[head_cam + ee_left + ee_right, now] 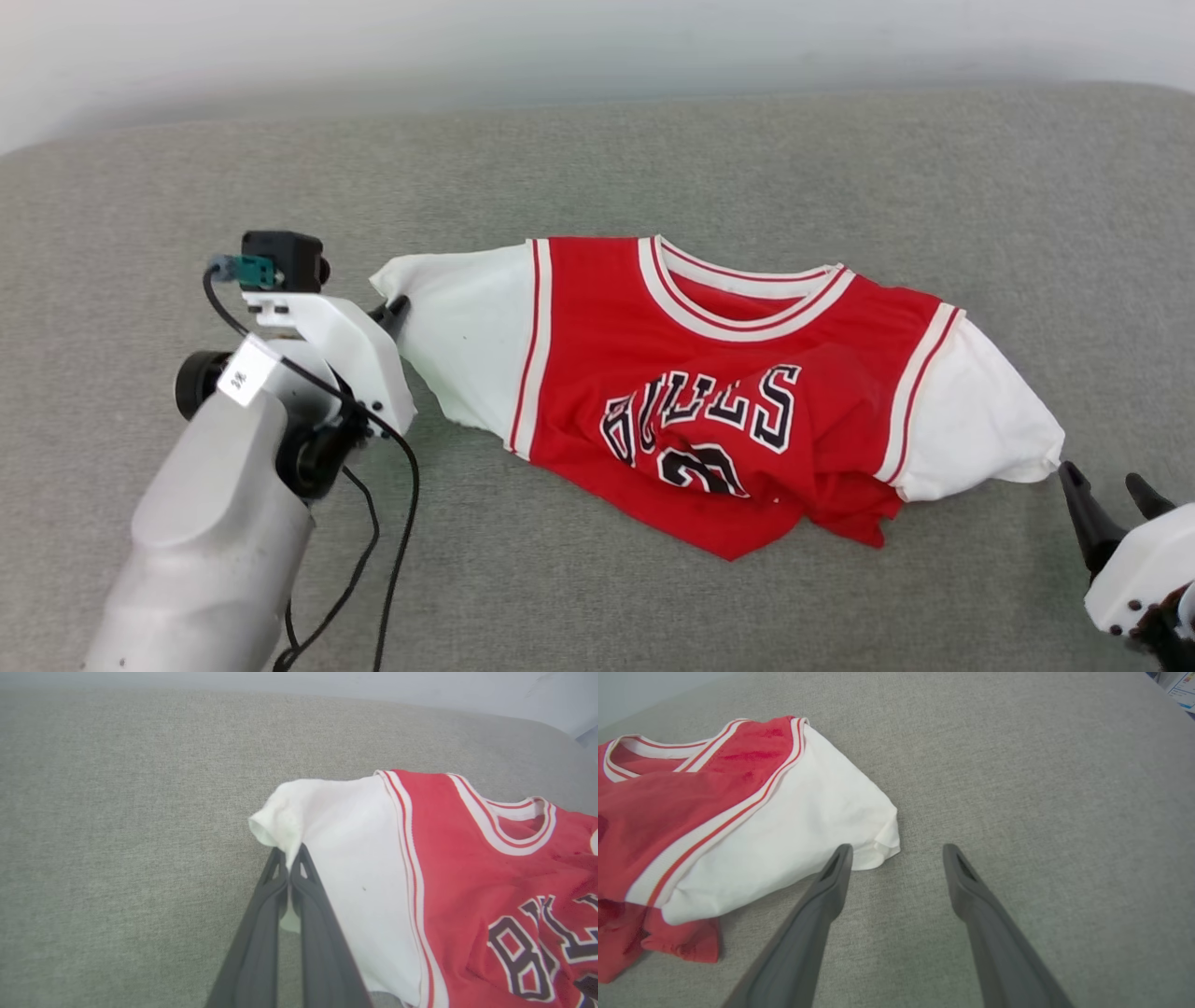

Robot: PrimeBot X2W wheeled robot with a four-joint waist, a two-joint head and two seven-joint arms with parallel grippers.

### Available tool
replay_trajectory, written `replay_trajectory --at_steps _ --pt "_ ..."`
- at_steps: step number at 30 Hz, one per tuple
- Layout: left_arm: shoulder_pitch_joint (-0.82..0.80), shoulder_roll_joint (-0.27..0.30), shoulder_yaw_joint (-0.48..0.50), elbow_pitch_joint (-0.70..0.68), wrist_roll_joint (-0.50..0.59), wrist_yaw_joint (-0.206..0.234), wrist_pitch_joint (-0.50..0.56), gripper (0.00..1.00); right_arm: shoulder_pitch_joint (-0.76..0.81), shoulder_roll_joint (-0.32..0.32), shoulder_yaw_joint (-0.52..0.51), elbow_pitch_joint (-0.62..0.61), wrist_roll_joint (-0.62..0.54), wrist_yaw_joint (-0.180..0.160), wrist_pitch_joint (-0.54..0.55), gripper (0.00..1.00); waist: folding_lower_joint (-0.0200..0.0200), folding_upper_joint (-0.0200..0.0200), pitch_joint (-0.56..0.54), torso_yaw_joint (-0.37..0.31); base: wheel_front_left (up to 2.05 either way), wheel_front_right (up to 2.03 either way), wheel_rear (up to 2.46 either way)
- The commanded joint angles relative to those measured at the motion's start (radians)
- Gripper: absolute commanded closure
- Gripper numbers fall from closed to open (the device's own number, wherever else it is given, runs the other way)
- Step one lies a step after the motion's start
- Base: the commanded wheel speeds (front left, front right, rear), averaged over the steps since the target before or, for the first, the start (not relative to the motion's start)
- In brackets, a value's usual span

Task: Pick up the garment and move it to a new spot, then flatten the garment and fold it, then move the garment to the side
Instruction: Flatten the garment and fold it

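Observation:
The garment (pixel 709 373), a red jersey with white short sleeves and "BULLS" lettering, lies rumpled on the grey surface, its lower hem bunched up over the number. My left gripper (pixel 400 308) is shut on the hem of the garment's left white sleeve (pixel 327 858); in the left wrist view white cloth is pinched between the dark fingers (pixel 299 896), with the left gripper (pixel 289 856) at the sleeve opening. My right gripper (pixel 1111 481) is open just off the tip of the right white sleeve (pixel 808 830). In the right wrist view the right gripper (pixel 896 847) holds nothing, its left finger beside the sleeve edge.
The grey fabric surface (pixel 597 168) stretches wide on all sides of the garment, with a pale wall behind its rounded far edge. My left arm's black cable (pixel 401 504) hangs below the wrist.

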Motion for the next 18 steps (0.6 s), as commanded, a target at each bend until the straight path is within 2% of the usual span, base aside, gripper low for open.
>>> replay_trajectory --at_steps 1,7,11,14,18 --pt "0.048 0.005 -0.004 -0.057 0.003 0.014 -0.004 1.00 -0.033 -0.029 -0.008 0.013 0.012 0.000 0.077 0.00 0.0000 0.0000 -0.026 0.030 0.00 0.00 0.00" --pt "0.132 0.009 -0.021 -0.230 0.002 0.050 0.031 1.00 -0.132 -0.108 0.013 0.076 0.025 0.000 0.278 0.00 0.0000 0.0000 -0.009 0.066 0.00 0.00 0.00" --pt "0.152 0.015 -0.028 -0.309 0.005 0.065 0.050 1.00 -0.193 -0.135 0.045 0.116 0.025 0.000 0.335 0.00 0.0000 0.0000 0.018 0.081 0.00 0.00 0.00" --pt "0.159 0.022 -0.035 -0.367 0.007 0.072 0.068 1.00 -0.240 -0.149 0.072 0.172 0.021 0.000 0.405 0.00 0.0000 0.0000 0.046 0.098 0.00 0.00 0.00" --pt "0.160 0.027 -0.039 -0.411 0.005 0.076 0.075 1.00 -0.249 -0.133 0.103 0.255 0.028 0.000 0.530 0.00 0.0000 0.0000 0.065 0.115 0.00 0.00 0.00"
